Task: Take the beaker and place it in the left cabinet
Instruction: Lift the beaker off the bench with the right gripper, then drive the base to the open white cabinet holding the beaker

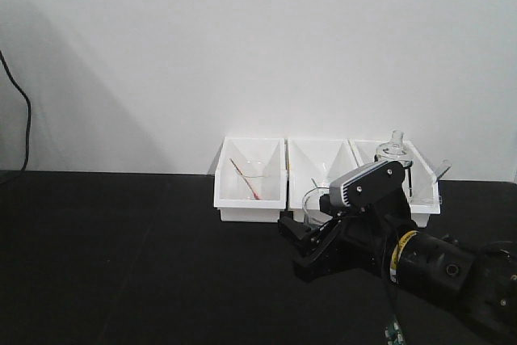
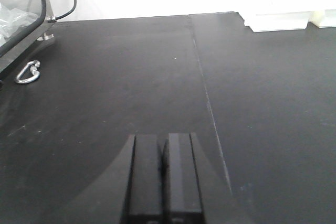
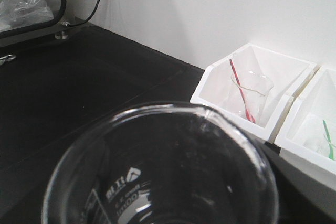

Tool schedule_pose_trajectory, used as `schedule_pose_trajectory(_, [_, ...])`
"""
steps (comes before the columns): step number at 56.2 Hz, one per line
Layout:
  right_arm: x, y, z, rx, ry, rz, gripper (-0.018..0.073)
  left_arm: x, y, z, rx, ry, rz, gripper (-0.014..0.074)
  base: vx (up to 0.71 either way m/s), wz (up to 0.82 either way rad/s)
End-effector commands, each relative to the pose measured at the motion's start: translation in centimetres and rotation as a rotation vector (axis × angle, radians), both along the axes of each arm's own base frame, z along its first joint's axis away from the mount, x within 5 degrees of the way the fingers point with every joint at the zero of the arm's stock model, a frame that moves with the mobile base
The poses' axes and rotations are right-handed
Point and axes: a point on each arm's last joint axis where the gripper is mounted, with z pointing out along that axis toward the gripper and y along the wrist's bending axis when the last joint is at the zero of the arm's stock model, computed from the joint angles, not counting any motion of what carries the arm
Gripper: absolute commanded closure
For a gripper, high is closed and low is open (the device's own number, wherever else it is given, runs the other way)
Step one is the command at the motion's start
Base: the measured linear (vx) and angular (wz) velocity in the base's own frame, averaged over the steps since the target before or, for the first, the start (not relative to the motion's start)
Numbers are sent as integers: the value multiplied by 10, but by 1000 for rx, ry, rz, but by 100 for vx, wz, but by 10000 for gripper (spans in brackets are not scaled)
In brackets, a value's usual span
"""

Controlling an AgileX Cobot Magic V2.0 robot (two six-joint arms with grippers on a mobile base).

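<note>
We are holding the small clear glass beaker in the closed right end effector — tilting or rushing leftward risks slipping.

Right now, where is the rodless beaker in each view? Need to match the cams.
Exterior front-facing: the beaker shows right of centre, low, in front of the white bins.
Left wrist-mounted: not in it.
Right wrist-mounted: the beaker fills the bottom foreground, seen from above its rim.
Shared landmark: the white bins, top right in the left wrist view, right side in the right wrist view.
</note>
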Motion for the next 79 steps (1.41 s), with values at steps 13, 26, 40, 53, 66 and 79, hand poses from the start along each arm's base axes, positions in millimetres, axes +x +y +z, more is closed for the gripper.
schedule_pose_trajectory(13, [-4, 2, 29, 71, -102, 29, 400, 0, -2, 12, -12, -109, -21, 593, -2, 7])
schedule_pose_trajectory(26, [-4, 2, 29, 71, -102, 29, 400, 0, -2, 12, -12, -109, -21, 593, -4, 18])
schedule_pose_trajectory(40, [-4, 2, 29, 71, -102, 29, 400, 0, -2, 12, -12, -109, -21, 593, -7, 38])
schedule_pose_trajectory(53, [-4, 1, 29, 69, -100, 27, 400, 0, -2, 12, -12, -109, -21, 593, -8, 55])
schedule_pose_trajectory(66, [-4, 1, 29, 69, -100, 27, 400, 0, -2, 12, -12, -109, -21, 593, -9, 77])
schedule_pose_trajectory(79, [-4, 1, 29, 69, -100, 27, 400, 0, -2, 12, -12, -109, -21, 593, -9, 101])
